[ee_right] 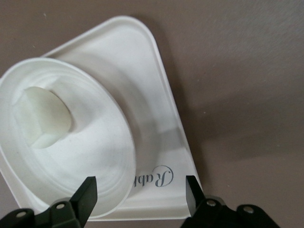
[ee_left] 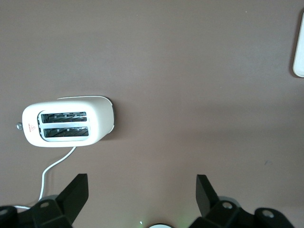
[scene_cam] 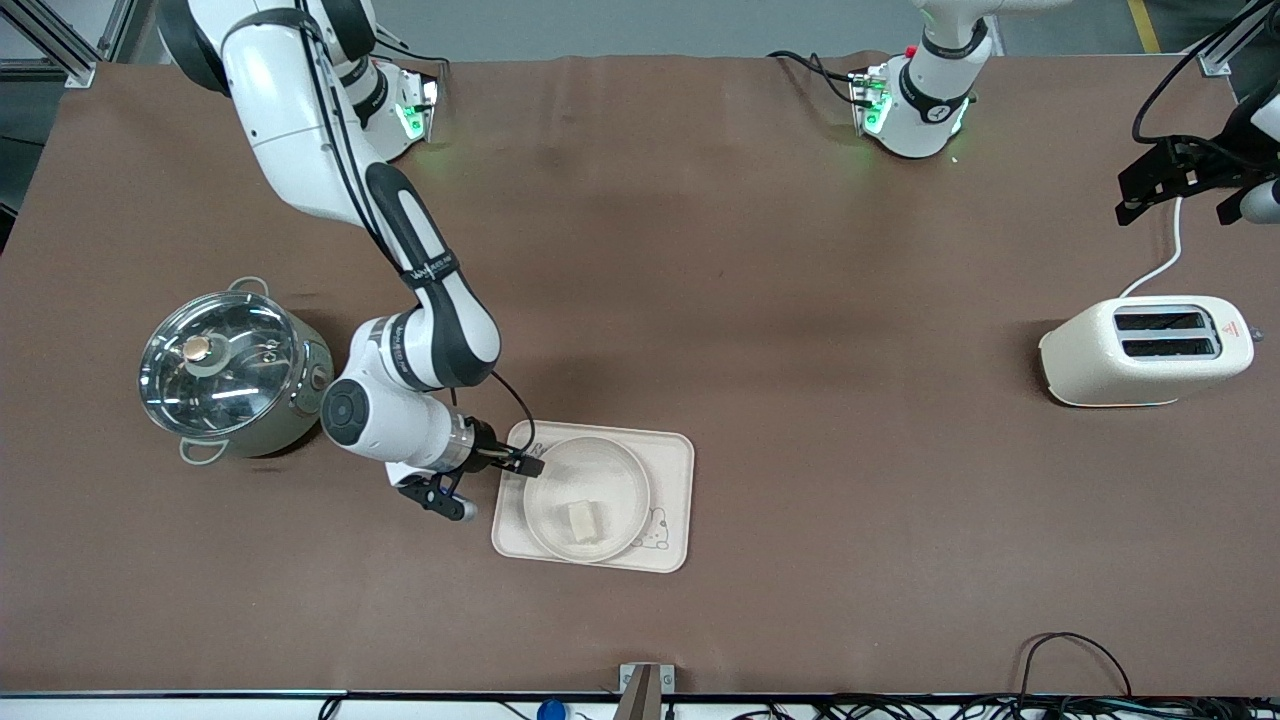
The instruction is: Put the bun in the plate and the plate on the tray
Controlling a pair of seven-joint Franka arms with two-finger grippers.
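Observation:
The cream tray (scene_cam: pixel 668 470) lies near the front camera, in the middle of the table. The round plate (scene_cam: pixel 610 470) rests on it, and the pale bun (scene_cam: pixel 583 519) lies in the plate. My right gripper (scene_cam: pixel 522 464) is open and empty, low at the tray's edge toward the right arm's end. In the right wrist view its gripper (ee_right: pixel 140 190) stands over the plate's rim (ee_right: pixel 118 156) and the tray's "Rabbit" script (ee_right: pixel 156 178); the bun (ee_right: pixel 45 116) shows in the plate. My left gripper (scene_cam: pixel 1178 190) waits open, high over bare table beside the toaster (ee_left: pixel 66 121).
A steel pot with a glass lid (scene_cam: pixel 232 368) stands beside the right arm, toward that arm's end. A cream toaster (scene_cam: pixel 1148 350) with a white cord stands at the left arm's end. Cables hang along the front edge of the brown table.

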